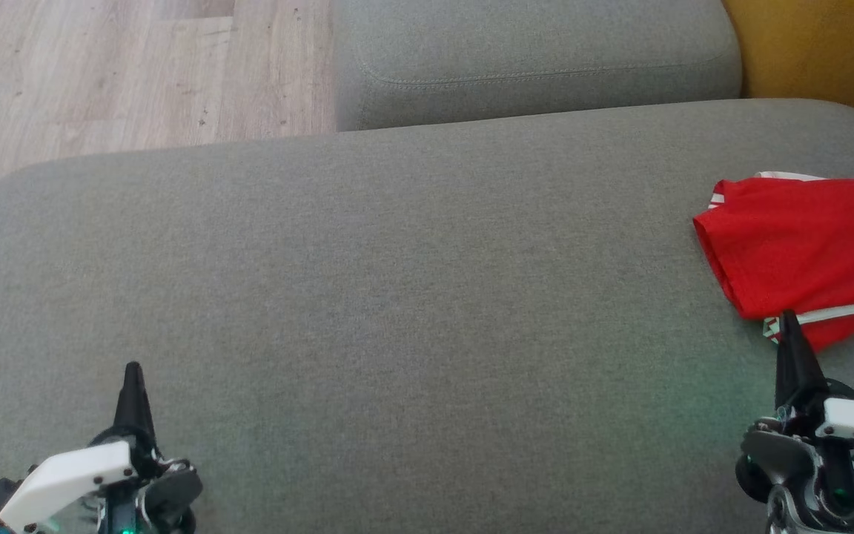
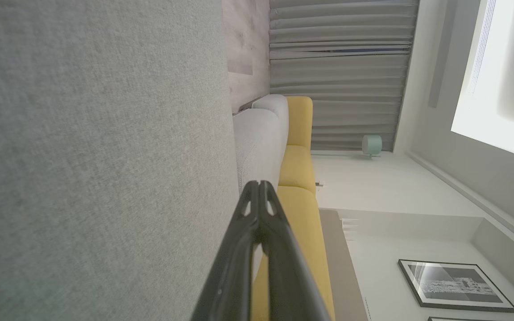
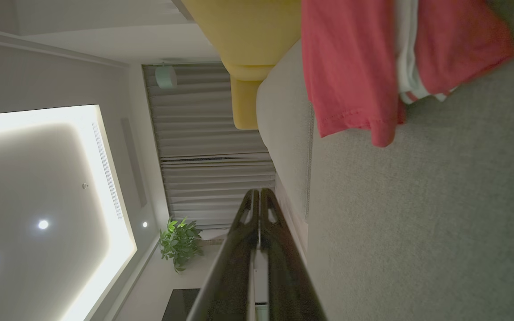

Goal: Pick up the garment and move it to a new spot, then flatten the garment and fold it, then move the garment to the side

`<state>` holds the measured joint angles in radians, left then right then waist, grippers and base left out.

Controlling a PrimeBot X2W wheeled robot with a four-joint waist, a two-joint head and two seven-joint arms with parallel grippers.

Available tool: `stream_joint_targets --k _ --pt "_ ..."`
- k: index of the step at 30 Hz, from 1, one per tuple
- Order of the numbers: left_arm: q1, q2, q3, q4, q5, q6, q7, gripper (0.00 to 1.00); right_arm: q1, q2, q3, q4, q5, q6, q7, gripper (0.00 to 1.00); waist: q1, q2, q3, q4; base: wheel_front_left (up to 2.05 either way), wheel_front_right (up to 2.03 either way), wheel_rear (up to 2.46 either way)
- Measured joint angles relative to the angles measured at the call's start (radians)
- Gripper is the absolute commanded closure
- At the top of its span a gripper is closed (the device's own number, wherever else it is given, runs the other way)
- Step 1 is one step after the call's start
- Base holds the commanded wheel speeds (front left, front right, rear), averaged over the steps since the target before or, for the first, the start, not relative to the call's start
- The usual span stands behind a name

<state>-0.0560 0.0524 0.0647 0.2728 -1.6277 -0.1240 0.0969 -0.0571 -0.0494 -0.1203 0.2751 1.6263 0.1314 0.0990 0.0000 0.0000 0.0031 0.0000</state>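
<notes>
Right wrist view shows the red garment and a plant.

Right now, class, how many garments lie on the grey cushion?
1. The red garment lies at the grey cushion's right side; the picture's edge cuts it off, so others may be hidden there.

Left gripper and right gripper wear white shells, black fingers (green-lit).
</notes>
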Motion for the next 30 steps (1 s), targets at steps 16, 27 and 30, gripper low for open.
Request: stream_joint_targets --k 16,27,30 --pt "0.000 -0.001 0.002 0.000 0.001 0.000 0.004 1.00 0.000 0.001 -0.004 0.000 -0.005 0.000 0.003 1.00 0.0000 0.0000 0.000 0.000 0.00 0.00 0.00" --pt "0.000 -0.001 0.002 0.000 0.001 0.000 0.005 1.00 0.000 0.001 -0.007 0.000 -0.007 0.000 0.003 1.00 0.0000 0.0000 0.000 0.000 0.00 0.00 0.00" --pt "0.000 -0.002 0.002 0.000 0.001 0.000 0.005 1.00 0.000 0.001 -0.007 0.000 -0.007 0.000 0.003 1.00 0.0000 0.0000 0.000 0.000 0.00 0.00 0.00"
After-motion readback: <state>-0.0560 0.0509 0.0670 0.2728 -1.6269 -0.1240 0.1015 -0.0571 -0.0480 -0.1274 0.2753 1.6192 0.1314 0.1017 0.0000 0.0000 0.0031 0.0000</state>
